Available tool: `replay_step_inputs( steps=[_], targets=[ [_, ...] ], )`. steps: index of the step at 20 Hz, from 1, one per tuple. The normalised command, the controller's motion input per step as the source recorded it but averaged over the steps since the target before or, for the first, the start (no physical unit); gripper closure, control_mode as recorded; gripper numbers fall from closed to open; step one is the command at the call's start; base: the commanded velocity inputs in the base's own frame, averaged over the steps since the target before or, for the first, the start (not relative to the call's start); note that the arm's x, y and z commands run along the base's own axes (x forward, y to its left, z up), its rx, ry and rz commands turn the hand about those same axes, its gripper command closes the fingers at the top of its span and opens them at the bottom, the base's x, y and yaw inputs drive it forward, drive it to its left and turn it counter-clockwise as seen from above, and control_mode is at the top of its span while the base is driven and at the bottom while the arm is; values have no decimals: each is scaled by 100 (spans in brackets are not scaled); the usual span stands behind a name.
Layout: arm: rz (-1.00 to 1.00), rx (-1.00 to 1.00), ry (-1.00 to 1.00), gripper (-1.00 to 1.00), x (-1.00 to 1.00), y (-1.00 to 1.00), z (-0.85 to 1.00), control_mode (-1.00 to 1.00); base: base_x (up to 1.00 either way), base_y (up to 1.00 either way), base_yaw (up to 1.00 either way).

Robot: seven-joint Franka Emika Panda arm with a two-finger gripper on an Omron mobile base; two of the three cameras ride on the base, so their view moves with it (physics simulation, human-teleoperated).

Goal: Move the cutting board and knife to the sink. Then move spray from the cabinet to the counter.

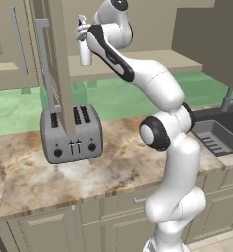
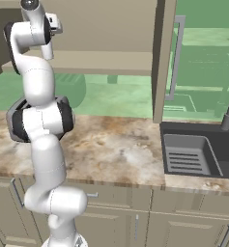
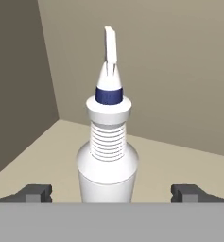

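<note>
Right now the arm is stretched high into the open cabinet (image 1: 137, 61), and the spray (image 3: 107, 156) stands upright on the beige shelf straight ahead of the gripper (image 3: 112, 191). From the hand view the bottle sits dead centre, at twelve o'clock from the hand, its body dropping between the two dark fingertips (image 3: 36, 193), one at about nine o'clock of it and the other at three. Both tips stand well clear of the white body, so the jaws are spread wide and hold nothing. The bottle's long axis runs up and down, nozzle at the top, and the fingers flank it across that axis, which I judge to be the relation that matters: a squeeze from here would close on the lower body, provided the hand is far enough forward, and that depth I cannot tell for sure.

From the left base view the spray (image 1: 83, 47) shows at the hand, at about twelve o'clock of the toaster (image 1: 71, 135) on the counter (image 1: 118, 170). The open cabinet door (image 1: 59, 64) hangs in front of the toaster. The sink (image 2: 198, 152) lies off at three o'clock of the arm in the right base view; what lies in the basin beyond its ribbed rack I cannot make out
</note>
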Motion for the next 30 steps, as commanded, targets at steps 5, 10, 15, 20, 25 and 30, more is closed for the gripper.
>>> replay_step_inputs(
  steps=[5,10,15,20,25,30],
  targets=[
    [0,0,0,-100,11,1,0,-100,0,0,0],
    [0,0,0,-100,16,7,0,-100,0,0,0],
    [0,0,0,-100,18,8,0,-100,0,0,0],
    [0,0,0,-100,15,9,0,-100,0,0,0],
    [0,0,1,-100,10,10,0,-100,0,0,0],
    [0,0,2,-100,6,12,0,-100,0,0,0]
  ],
)
